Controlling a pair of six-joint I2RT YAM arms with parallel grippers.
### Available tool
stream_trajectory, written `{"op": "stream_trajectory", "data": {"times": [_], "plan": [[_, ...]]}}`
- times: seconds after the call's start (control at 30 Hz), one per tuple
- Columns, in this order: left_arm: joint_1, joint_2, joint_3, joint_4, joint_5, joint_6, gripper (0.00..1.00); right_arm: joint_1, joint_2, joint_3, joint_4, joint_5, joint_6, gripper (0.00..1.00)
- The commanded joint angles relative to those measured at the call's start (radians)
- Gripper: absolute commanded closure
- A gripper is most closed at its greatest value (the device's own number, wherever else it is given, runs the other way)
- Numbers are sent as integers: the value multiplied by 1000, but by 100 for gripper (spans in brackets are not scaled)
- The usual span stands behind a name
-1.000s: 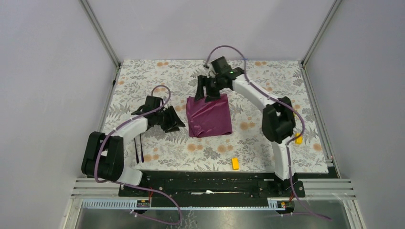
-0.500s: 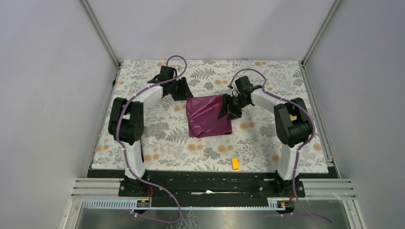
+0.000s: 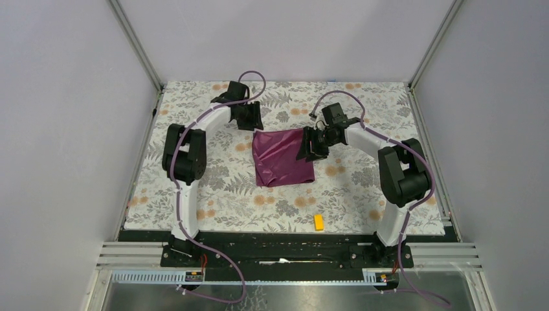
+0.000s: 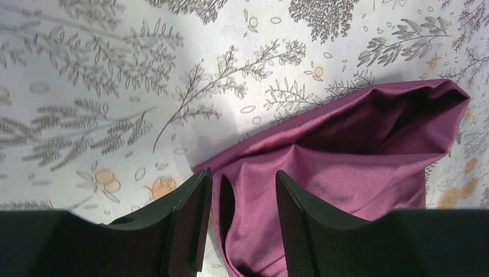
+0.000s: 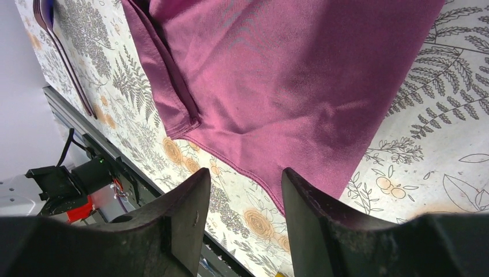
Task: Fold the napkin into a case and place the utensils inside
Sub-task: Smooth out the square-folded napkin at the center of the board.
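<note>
The folding step seems to be running: the left fingers (image 4: 295, 231) are standing spread with a napkin (image 4: 357, 156) corner between them, and the right fingers (image 5: 185, 219) are closing over its edge. Next, both should pinch and lift.

Utensils (image 5: 45, 12), seemingly cropped top-left

No legible text or markings.

White link shells and bulky black joint housings form the left arm (image 3: 186, 207) and right arm (image 3: 388, 217); a purple cable (image 3: 254, 72) loops along each. Tool fingers (image 4: 295, 222) are black, ribbed.
</note>
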Motion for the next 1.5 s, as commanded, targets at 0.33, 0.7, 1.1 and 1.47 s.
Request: {"op": "stream_trajectory", "data": {"times": [0.33,0.7,1.1,1.47], "plan": [[23,135,213,-138,142,184,46,-6,-22,1,27,-59,-29,49],[31,127,205,-131,151,173,73,-6,-9,1,29,-70,-29,52],[74,-19,14,-1,102,-18,92,-7,30,-37,58,-52,31,59],[101,-46,-114,236,247,-156,95,-7,61,-84,77,65,89,67]]}}
